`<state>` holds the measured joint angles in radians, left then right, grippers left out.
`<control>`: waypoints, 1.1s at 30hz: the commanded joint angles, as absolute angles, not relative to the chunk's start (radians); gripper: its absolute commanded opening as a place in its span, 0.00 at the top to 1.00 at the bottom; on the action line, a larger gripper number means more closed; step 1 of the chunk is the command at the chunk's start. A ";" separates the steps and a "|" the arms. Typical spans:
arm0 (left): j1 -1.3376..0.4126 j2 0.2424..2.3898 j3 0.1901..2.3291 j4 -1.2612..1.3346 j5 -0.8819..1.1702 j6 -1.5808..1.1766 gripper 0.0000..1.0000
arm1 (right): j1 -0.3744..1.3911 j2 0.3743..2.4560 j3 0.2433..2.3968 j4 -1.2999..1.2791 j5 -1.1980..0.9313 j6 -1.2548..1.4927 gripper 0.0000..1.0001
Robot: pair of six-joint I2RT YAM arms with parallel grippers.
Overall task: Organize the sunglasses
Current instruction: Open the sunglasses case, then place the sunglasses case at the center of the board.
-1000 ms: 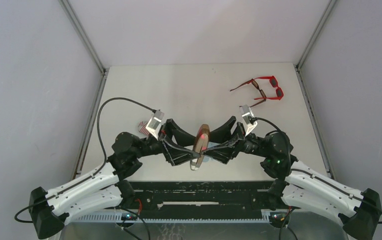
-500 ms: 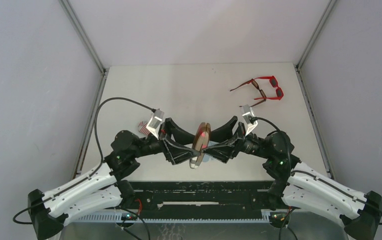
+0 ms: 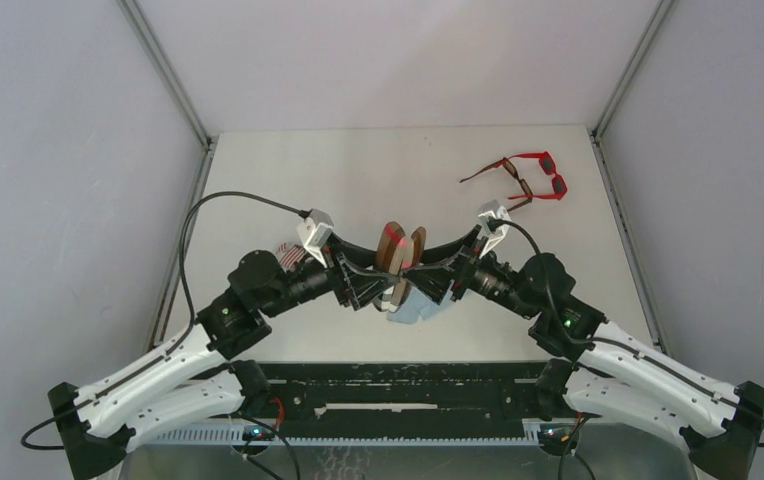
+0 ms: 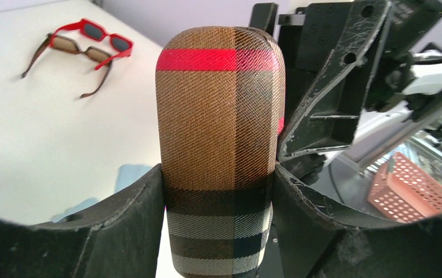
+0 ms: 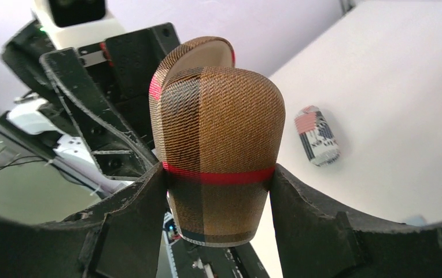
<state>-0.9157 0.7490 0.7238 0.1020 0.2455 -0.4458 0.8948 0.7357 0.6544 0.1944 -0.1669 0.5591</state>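
Note:
The sunglasses lie together at the far right of the table: a red pair [image 3: 546,174] [image 4: 100,36] and a slimmer brown pair [image 3: 506,186] [image 4: 71,50], their arms unfolded. Neither gripper is near them. In the middle, above the table, both grippers hold a brown plaid case [image 3: 399,252] [image 4: 218,116] [image 5: 224,121] between them. My left gripper [image 3: 382,288] [image 4: 218,194] is shut on one half, and my right gripper [image 3: 421,280] [image 5: 218,191] is shut on the other. The halves are spread apart at the top, showing a pale lining.
A flag-print oval case [image 3: 285,254] [image 5: 317,135] lies on the table at the left, behind the left arm. A light blue cloth [image 3: 420,308] [image 4: 129,176] lies under the held case. Metal posts run along both table sides.
Both grippers have moved a little farther from the bases with the case. Its two halves have parted at the top, and the blue cloth now shows beneath it.

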 commanded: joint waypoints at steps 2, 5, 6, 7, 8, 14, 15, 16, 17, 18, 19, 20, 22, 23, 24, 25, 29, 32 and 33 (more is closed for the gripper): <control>-0.921 0.722 0.795 0.052 0.135 -0.409 0.41 | 0.881 0.736 0.708 0.116 0.031 0.493 1.00; -0.922 0.714 0.786 0.044 0.111 -0.410 0.30 | 0.880 0.742 0.714 0.105 0.025 0.494 1.00; -0.922 0.712 0.785 0.040 0.102 -0.410 0.27 | 0.881 0.742 0.715 0.102 0.025 0.494 1.00; -0.921 0.711 0.784 0.033 0.096 -0.409 0.24 | 0.881 0.742 0.715 0.099 0.023 0.494 1.00; -0.922 0.709 0.784 0.029 0.091 -0.408 0.21 | 0.882 0.742 0.716 0.096 0.018 0.494 1.00; -0.921 0.694 0.781 0.000 0.059 -0.406 0.10 | 0.881 0.739 0.723 0.056 0.016 0.461 1.00; -0.921 0.688 0.780 -0.010 0.041 -0.407 0.08 | 0.881 0.743 0.739 0.026 0.029 0.436 1.00; -0.921 0.682 0.776 -0.024 0.017 -0.408 0.08 | 0.880 0.754 0.758 -0.010 0.046 0.406 1.00; -0.920 0.671 0.773 -0.042 -0.016 -0.409 0.08 | 0.881 0.765 0.780 -0.056 0.063 0.373 1.00; -0.920 0.659 0.770 -0.065 -0.052 -0.411 0.08 | 0.882 0.779 0.802 -0.101 0.086 0.334 1.00; -0.920 0.648 0.766 -0.095 -0.102 -0.410 0.08 | 0.882 0.795 0.828 -0.145 0.110 0.297 1.00; -0.920 0.631 0.762 -0.128 -0.151 -0.410 0.08 | 0.882 0.816 0.849 -0.182 0.141 0.241 1.00; -0.920 0.609 0.756 -0.197 -0.269 -0.423 0.08 | 0.888 0.871 0.901 -0.252 0.214 0.164 1.00; -0.920 0.596 0.750 -0.231 -0.321 -0.432 0.07 | 0.891 0.909 0.927 -0.282 0.252 0.125 1.00; -0.920 0.585 0.744 -0.263 -0.371 -0.446 0.08 | 0.900 0.950 0.958 -0.315 0.284 0.091 1.00; -0.920 0.569 0.736 -0.293 -0.418 -0.463 0.08 | 0.910 0.999 0.989 -0.346 0.341 0.053 1.00; -0.920 0.496 0.692 -0.397 -0.587 -0.546 0.08 | 0.959 1.207 1.095 -0.396 0.553 -0.108 1.00; -0.920 0.429 0.664 -0.448 -0.629 -0.577 0.08 | 0.967 1.371 1.165 -0.393 0.659 -0.230 1.00; -0.919 0.409 0.655 -0.455 -0.630 -0.578 0.08 | 0.967 1.424 1.185 -0.386 0.691 -0.270 1.00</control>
